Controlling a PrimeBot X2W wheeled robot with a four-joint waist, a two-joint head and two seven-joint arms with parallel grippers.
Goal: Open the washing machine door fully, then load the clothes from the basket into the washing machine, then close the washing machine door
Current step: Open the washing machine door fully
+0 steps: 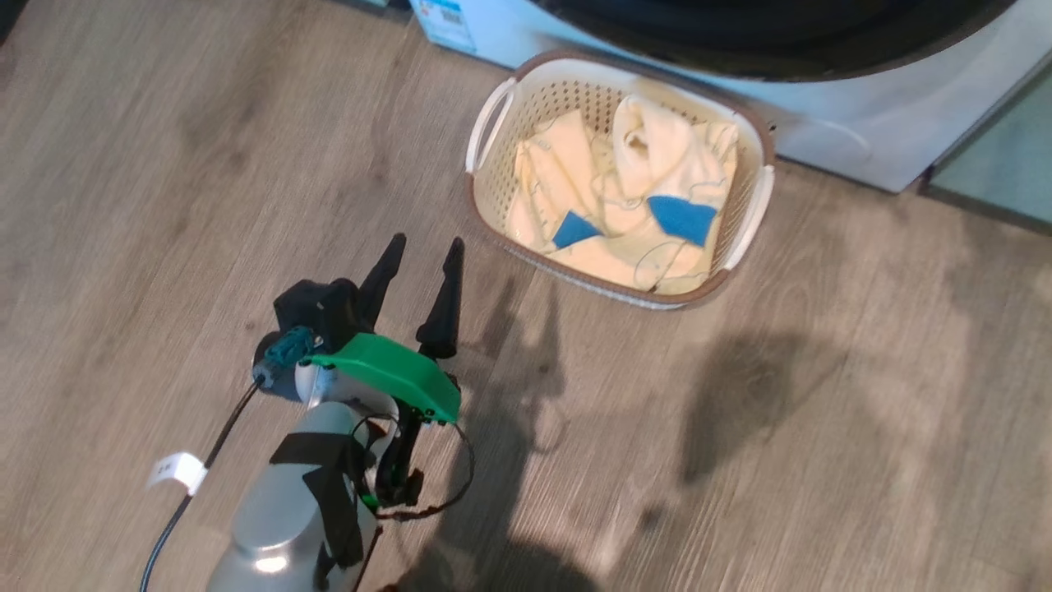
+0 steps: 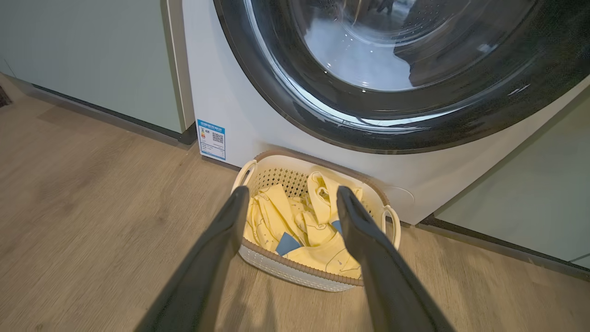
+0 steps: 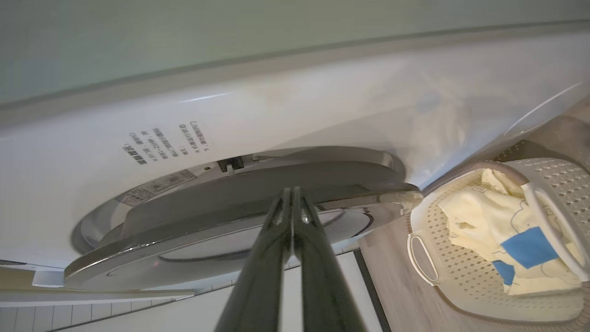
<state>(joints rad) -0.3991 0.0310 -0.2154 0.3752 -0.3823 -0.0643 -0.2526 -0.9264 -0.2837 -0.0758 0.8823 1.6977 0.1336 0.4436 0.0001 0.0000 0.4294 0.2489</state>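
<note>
Closest in, my left fingers (image 1: pixel 446 296) stand spread wide and empty above the wooden floor (image 1: pixel 164 164). Just beyond their tips and to the right sits the basket (image 1: pixel 496 177), the clothes (image 1: pixel 625 205) heaped inside it, its far side close to the washing machine (image 1: pixel 863 131). Farther right, my right fingers (image 3: pixel 292 191) are pressed together, holding nothing, with their tips at the edge of the washing machine door (image 3: pixel 230 221); whether they touch it I cannot tell.
</note>
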